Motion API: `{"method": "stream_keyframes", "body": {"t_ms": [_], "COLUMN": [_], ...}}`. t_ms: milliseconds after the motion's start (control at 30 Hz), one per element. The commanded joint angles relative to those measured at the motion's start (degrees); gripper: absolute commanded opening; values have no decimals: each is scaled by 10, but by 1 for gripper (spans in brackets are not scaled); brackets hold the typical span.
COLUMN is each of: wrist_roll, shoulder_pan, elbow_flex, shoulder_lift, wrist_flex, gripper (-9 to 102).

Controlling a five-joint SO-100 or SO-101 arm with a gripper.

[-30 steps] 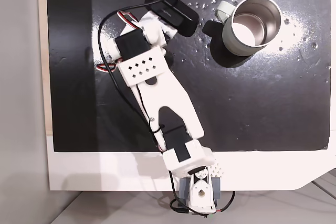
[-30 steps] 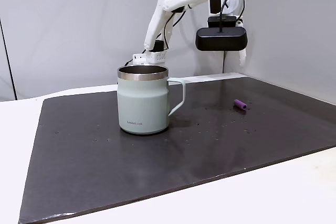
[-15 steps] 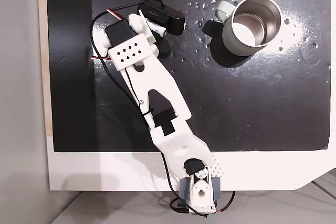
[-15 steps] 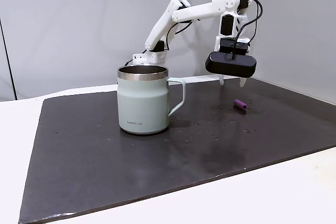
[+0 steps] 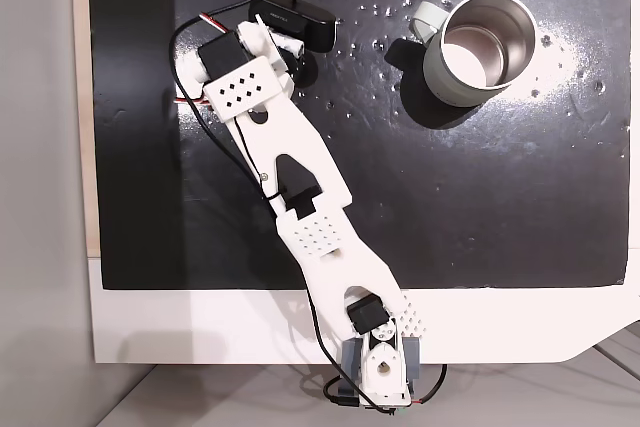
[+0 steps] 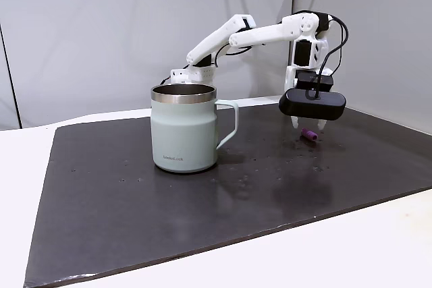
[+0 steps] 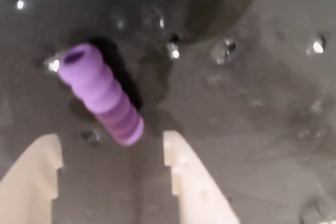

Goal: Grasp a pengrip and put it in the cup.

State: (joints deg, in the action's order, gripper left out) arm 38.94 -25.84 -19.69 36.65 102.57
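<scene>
One tool (image 7: 110, 145): partly open, lower middle of the wrist view, holding nothing.
Pengrip (image 7: 101, 94): just above the fingertips, lying on the desk (image 6: 135, 200).
Cup (image 6: 184, 127): upright, centre-left of the side view.

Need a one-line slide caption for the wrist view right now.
Open tool poised over the purple pengrip lying on the dark mat, one end between the fingertips.
</scene>
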Motion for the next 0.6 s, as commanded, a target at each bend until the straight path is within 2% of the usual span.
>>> {"method": "stream_keyframes", "body": {"t_ms": [0, 367, 567], "wrist_roll": [11, 25, 25], "shoulder_pan": [9, 11, 14], "elbow_flex": [62, 155, 170], "shoulder_lift": [-14, -87, -99], "wrist_flex": [6, 5, 5], "gripper": [19, 16, 4]}}
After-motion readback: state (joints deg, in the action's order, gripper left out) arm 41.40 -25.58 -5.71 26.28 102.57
